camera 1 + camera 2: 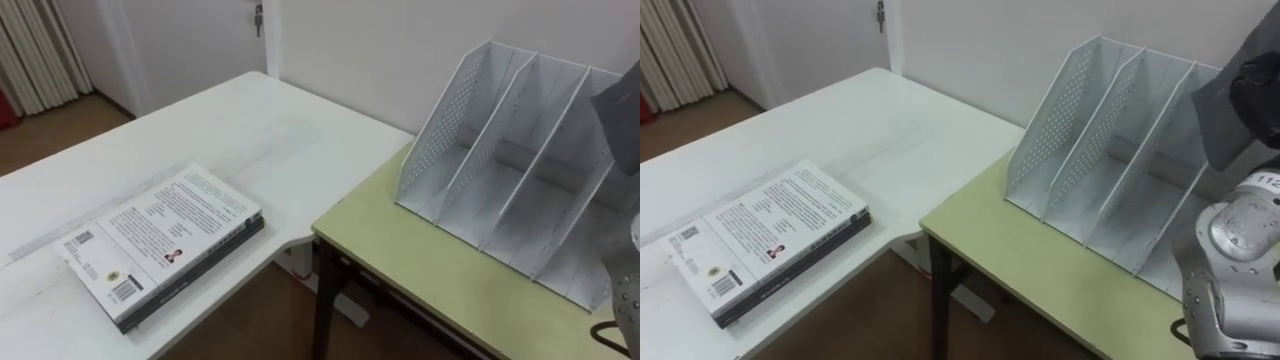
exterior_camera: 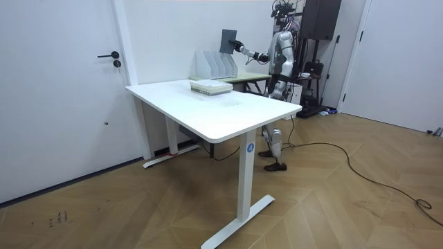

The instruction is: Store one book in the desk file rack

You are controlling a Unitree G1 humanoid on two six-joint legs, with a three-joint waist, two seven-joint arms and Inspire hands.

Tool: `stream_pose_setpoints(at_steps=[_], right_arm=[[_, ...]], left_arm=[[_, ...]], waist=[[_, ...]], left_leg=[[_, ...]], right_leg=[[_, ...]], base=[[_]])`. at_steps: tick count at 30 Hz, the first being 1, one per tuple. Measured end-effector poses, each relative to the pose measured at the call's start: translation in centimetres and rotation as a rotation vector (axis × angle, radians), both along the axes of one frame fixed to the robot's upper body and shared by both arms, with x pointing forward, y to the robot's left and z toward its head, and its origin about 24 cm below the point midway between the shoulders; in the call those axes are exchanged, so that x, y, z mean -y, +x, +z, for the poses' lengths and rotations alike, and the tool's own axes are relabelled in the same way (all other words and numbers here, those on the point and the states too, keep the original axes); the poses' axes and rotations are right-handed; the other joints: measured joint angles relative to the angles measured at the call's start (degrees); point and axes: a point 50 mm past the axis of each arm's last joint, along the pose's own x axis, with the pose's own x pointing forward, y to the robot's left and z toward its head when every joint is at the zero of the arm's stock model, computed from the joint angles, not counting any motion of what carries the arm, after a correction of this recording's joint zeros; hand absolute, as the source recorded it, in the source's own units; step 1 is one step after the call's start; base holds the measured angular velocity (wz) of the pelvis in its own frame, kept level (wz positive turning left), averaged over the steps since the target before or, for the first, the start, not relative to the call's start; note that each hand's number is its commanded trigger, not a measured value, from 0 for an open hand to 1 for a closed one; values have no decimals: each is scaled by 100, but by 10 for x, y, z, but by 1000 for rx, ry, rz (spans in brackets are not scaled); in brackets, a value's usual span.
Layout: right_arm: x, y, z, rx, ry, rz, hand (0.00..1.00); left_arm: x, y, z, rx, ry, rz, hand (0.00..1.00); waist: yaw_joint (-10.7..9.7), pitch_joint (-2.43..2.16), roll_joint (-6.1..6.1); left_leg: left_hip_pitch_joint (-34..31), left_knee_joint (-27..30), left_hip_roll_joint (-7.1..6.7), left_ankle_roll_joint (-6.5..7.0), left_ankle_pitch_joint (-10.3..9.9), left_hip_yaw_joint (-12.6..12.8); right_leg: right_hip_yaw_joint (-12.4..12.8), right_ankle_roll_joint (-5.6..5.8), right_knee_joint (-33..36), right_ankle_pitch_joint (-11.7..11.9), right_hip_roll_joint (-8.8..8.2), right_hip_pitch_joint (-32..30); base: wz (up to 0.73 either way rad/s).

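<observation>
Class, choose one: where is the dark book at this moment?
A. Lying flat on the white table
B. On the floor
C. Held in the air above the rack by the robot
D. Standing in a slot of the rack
C: the room view shows the right robot hand holding the dark book upright above the rack, not yet in a slot.

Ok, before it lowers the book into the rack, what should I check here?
1. Book gripped in right hand: ok.
2. Rack upright on green desk: ok.
3. Visible rack slots empty: ok.
4. Book lined up with one slot: cannot tell; it is held raised by the rack's right end.
5. Other books lying flat on white table, apart from the rack: ok.
</observation>
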Motion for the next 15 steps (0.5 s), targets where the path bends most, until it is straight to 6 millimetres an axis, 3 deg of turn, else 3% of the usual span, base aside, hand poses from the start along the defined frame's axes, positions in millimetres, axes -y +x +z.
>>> stream_pose_setpoints(at_steps=[15], right_arm=[[0,0,0,0,2,-4,100]], left_arm=[[0,1,0,3,0,-1,0]], waist=[[1,4,-12]], left_leg=[[23,1,-3,0,0,15]], right_leg=[[50,0,17,0,6,-5]], base=[[-1]])
